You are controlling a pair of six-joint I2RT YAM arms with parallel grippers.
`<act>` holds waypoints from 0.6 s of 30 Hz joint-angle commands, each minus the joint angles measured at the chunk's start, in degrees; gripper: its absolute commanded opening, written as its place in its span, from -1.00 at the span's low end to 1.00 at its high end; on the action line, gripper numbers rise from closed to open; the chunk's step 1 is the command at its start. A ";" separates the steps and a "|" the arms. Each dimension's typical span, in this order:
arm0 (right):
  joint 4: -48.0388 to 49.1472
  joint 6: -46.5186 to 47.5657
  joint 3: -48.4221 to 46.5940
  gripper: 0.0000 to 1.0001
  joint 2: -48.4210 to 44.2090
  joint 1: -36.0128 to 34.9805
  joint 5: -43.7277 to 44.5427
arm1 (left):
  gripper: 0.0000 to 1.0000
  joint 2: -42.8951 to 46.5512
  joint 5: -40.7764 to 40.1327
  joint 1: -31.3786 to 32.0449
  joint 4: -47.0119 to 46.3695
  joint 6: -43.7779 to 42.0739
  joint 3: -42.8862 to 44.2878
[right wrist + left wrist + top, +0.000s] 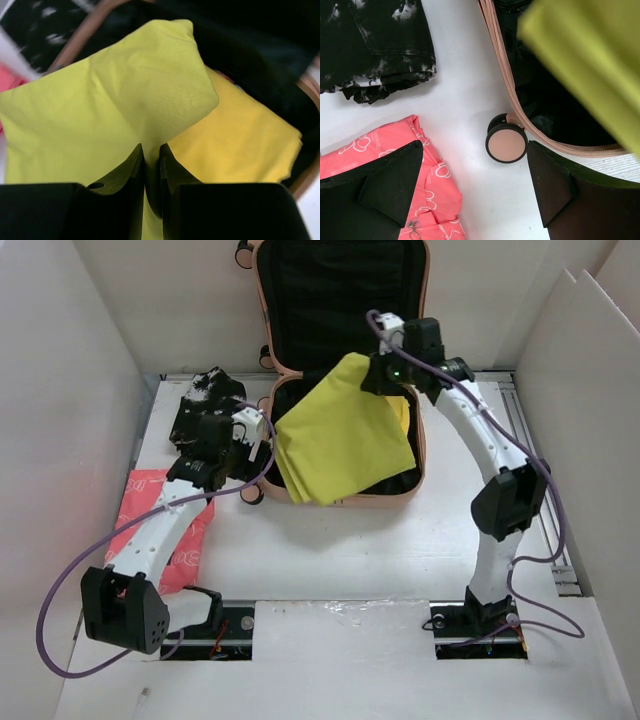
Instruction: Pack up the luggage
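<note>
The peach-pink luggage (418,455) lies open at the table's back, lid raised, black lining showing. A yellow-green cloth (340,435) drapes over its lower half and front-left rim. My right gripper (378,373) is shut on a fold of this cloth (150,100) and lifts it over the case; a second yellow cloth (240,145) lies beneath. My left gripper (255,445) is open and empty, just left of the luggage, above its black wheel (506,144). A pink patterned garment (165,525) and a black-and-white garment (205,405) lie on the table at left.
White walls enclose the table on the left, right and back. In the left wrist view the pink garment (427,175) lies under the left finger, the black-and-white garment (380,45) lies beyond it, and the luggage rim (505,80) runs on the right.
</note>
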State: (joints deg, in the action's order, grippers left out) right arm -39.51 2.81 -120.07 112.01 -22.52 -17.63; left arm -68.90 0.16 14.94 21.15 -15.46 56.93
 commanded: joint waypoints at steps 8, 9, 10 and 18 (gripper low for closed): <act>30.18 -23.99 26.01 -1.00 -1.88 13.03 2.07 | 0.63 -4.04 -1.75 -0.79 -1.28 -1.06 2.14; 30.19 -23.99 26.55 -1.00 -1.18 13.03 2.07 | 0.63 -4.05 -1.75 -0.79 -1.28 -1.06 2.83; 30.19 -23.99 27.08 -1.00 -1.18 13.64 2.68 | 0.63 -4.74 -1.75 -0.79 -1.28 -1.06 3.36; 20.90 -9.62 15.79 0.58 3.30 12.42 -1.28 | 0.63 -8.08 -0.60 -1.84 0.04 -0.53 7.05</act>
State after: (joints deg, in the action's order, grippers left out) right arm -16.14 -14.96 -96.77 114.21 -9.19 -19.05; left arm -76.77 -0.69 13.58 21.17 -16.14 60.51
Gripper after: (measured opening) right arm 0.760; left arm 0.812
